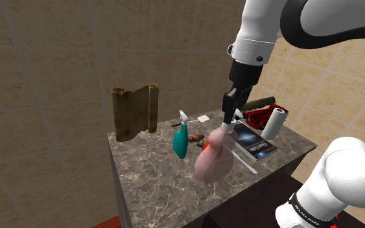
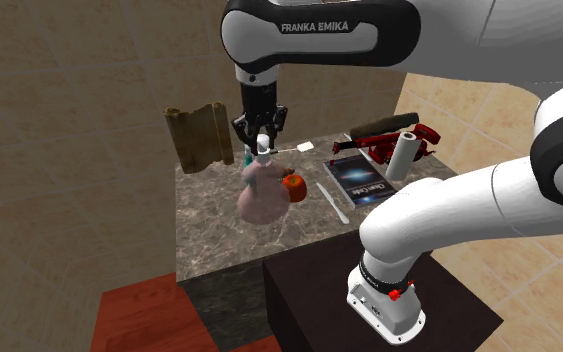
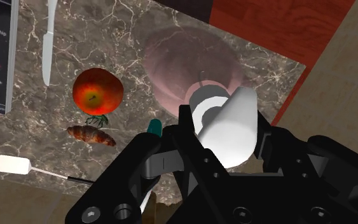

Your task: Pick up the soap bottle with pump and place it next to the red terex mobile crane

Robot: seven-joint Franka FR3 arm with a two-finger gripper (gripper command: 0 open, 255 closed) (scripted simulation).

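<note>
- Already the grasp looks done: the all-black two-finger gripper (image 1: pixel 229 113) has closed on the white pump head (image 3: pixel 226 125) of the pale pink, translucent, pear-shaped soap bottle (image 1: pixel 212 162), with a finger pressed to each side of the pump.
- The bottle hangs straight below the hand over the front part of the dark marbled stone table (image 1: pixel 145 188). Its base appears to be off the surface, though the see-through body makes that hard to confirm.
- The red mobile crane toy with a dark boom (image 1: pixel 257 117) sits at the table's far corner, on the shoulder view's right. It lies just behind an upright white paper roll (image 1: pixel 275 122) and well apart from the bottle.
- Between bottle and crane lie a dark-covered book (image 1: pixel 255 142) and a slim white knife (image 2: pixel 334 205). A red-orange apple (image 2: pixel 294 188) rests close beside the bottle.
- What I judge is left:
  - Carry the bottle towards that far corner.
  - Lower it upright onto bare stone beside the crane.
  - Let go of it there.
- Room by the crane looks tight, with the roll and the book close by, so the bottle's wide belly could nudge either on the way down.
</note>
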